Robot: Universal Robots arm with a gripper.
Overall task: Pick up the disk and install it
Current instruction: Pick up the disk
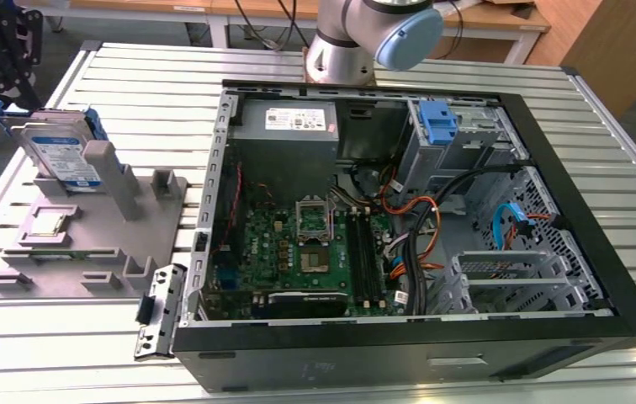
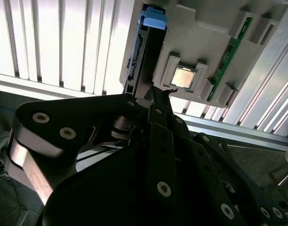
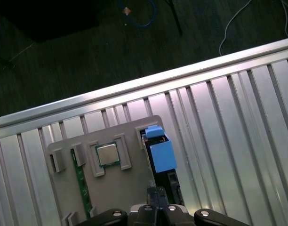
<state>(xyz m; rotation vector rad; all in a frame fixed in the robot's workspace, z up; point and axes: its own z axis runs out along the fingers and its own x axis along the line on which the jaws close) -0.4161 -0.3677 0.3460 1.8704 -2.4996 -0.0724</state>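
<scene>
Arm: you see the arm (image 1: 368,38) rising at the far edge of the slatted table (image 1: 60,353). Its dark wrist end hangs at the exterior view's left, over the grey holder (image 1: 82,244).
Gripper: in both wrist views your gripper (image 3: 156,190) (image 2: 158,92) points down at the holder. Its fingers are pressed together and pinch nothing. You cannot tell whether the tips touch anything.
Disk: the disk (image 1: 62,156) stands on edge in a holder slot with blue bracket uppermost, near the fingertips and well apart from the open computer case (image 1: 587,252).
Chip: a processor chip (image 3: 108,154) lies flat in the holder beside the disk.

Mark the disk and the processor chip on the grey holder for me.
disk (image 1: 66,160): exterior view, on its white-and-blue label.
processor chip (image 3: 108,154): first wrist view, middle of its metal top.
</scene>
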